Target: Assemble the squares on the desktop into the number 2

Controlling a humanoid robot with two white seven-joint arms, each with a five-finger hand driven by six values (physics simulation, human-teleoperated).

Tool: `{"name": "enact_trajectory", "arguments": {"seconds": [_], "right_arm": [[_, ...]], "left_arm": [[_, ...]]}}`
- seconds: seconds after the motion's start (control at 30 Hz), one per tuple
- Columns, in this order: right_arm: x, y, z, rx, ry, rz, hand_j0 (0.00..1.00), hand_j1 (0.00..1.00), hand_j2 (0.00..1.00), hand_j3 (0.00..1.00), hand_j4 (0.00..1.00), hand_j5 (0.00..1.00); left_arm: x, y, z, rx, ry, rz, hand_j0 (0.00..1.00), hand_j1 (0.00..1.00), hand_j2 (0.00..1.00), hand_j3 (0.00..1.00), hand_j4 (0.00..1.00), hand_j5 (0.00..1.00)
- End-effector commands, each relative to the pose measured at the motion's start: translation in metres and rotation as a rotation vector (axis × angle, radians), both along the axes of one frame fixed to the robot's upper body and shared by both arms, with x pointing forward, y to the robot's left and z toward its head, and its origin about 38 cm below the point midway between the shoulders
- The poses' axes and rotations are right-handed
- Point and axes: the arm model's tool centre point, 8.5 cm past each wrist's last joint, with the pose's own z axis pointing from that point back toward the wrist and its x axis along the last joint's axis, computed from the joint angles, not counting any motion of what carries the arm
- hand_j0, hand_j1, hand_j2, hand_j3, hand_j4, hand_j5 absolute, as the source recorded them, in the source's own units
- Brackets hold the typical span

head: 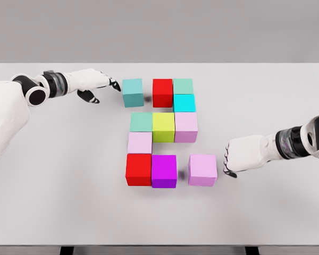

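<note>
Blocks sit mid-table [53,212], nearer the far edge. Far row: teal cube [133,92] set apart to the left, red cube [162,92], green cube [183,86], with a cyan cube [184,102] just below the green. Middle row: sea-green [141,121], yellow [163,126], pink [186,127] touching. Pale pink cube [140,142] under the sea-green. Near row: red block [139,169] and magenta [164,171] touching; lilac cube [202,169] apart to the right.

Left hand [95,83]: fingers extended, relaxed, holding nothing, fingertips just beside the teal cube. Right hand [243,154]: loosely curled, empty, near the lilac cube.
</note>
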Motion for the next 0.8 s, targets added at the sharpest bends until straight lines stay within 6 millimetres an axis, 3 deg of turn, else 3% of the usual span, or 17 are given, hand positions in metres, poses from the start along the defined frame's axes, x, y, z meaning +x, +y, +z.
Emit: {"name": "enact_trajectory", "arguments": {"seconds": [0.0,0.37,0.77], "right_arm": [[0.0,0.0,0.001,0.003,-0.001,-0.001,0.46,0.46,0.46,0.46,0.46,0.46],[0.0,0.002,0.004,0.018,0.003,-0.002,0.46,0.46,0.46,0.46,0.46,0.46],[0.001,0.015,0.003,0.038,0.003,0.023,0.46,0.46,0.46,0.46,0.46,0.46]], "left_arm": [[0.0,-0.001,0.002,-0.014,-0.005,0.001,0.78,0.78,0.78,0.78,0.78,0.78],[0.001,-0.007,0.009,-0.017,-0.024,-0.018,0.81,0.81,0.81,0.81,0.81,0.81],[-0.003,0.012,0.005,0.002,-0.017,0.003,0.83,0.83,0.83,0.83,0.83,0.83]]}}
